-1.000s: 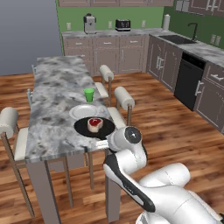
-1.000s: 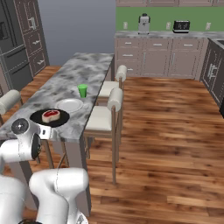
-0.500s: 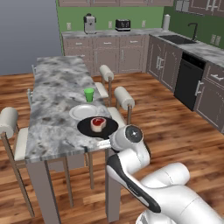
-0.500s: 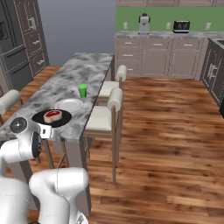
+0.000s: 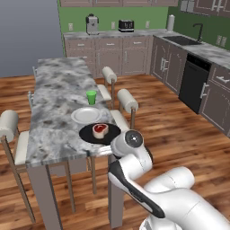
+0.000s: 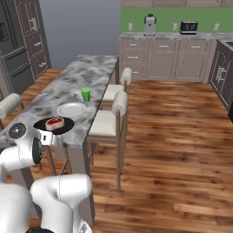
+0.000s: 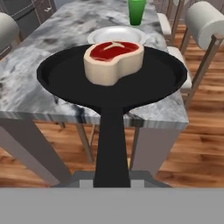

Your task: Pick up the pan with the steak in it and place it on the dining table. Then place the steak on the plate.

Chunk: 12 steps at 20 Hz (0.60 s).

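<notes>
The black pan (image 5: pixel 99 134) sits at the near end of the marbled dining table (image 5: pixel 58 90), partly past its edge; whether it rests on the top I cannot tell. In the pan lies the steak (image 5: pixel 100 130), red with a pale rim. My gripper (image 5: pixel 106 150) is shut on the pan's long handle (image 7: pixel 111 144), just off the table's end. Just beyond the pan stands the white plate (image 5: pixel 86 115). In the hand view the steak (image 7: pixel 113 61) lies in the pan (image 7: pixel 65 76), whose far rim overlaps the plate (image 7: pixel 116 34). From the right, pan (image 6: pixel 54 126), steak (image 6: pixel 54 122), plate (image 6: pixel 72 109) and gripper (image 6: pixel 48 138) line up.
A green cup (image 5: pixel 91 97) stands on the table beyond the plate. Padded chairs (image 5: pixel 128 101) line the table's right side and another chair (image 5: pixel 9 126) is on its left. Kitchen counters with a toaster (image 5: pixel 126 25) run along the back wall.
The pan with the steak has edged slightly to the right and lower at the table's near end, still in my grip. Plate and cup have not moved.
</notes>
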Tool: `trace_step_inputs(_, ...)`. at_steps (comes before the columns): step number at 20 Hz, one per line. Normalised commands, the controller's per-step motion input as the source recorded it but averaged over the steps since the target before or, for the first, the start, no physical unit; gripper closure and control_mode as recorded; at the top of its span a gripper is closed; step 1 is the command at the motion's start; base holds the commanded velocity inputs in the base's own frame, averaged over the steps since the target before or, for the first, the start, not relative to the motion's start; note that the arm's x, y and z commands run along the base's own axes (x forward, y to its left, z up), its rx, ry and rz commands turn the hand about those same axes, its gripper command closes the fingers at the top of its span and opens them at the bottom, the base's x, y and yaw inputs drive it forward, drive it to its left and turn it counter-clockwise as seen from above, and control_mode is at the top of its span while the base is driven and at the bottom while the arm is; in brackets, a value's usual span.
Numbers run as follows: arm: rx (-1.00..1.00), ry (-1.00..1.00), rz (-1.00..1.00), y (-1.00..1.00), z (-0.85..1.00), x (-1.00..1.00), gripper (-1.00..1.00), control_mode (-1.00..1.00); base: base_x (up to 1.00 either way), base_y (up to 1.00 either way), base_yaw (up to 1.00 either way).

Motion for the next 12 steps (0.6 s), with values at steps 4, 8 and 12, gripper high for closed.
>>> trace_step_inputs(4, -0.01, -0.05, 0.0, -0.1, -0.44, 0.11, 1.0, -1.0, 0.0, 0.0, 0.0)
trace_step_inputs(8, -0.01, -0.06, 0.0, -0.2, -0.41, 0.28, 1.0, -1.0, 0.0, 0.0, 0.0)
trace_step_inputs(12, 0.0, -0.03, 0.03, -0.28, -0.36, 0.34, 1.0, -1.0, 0.0, 0.0, 0.0)
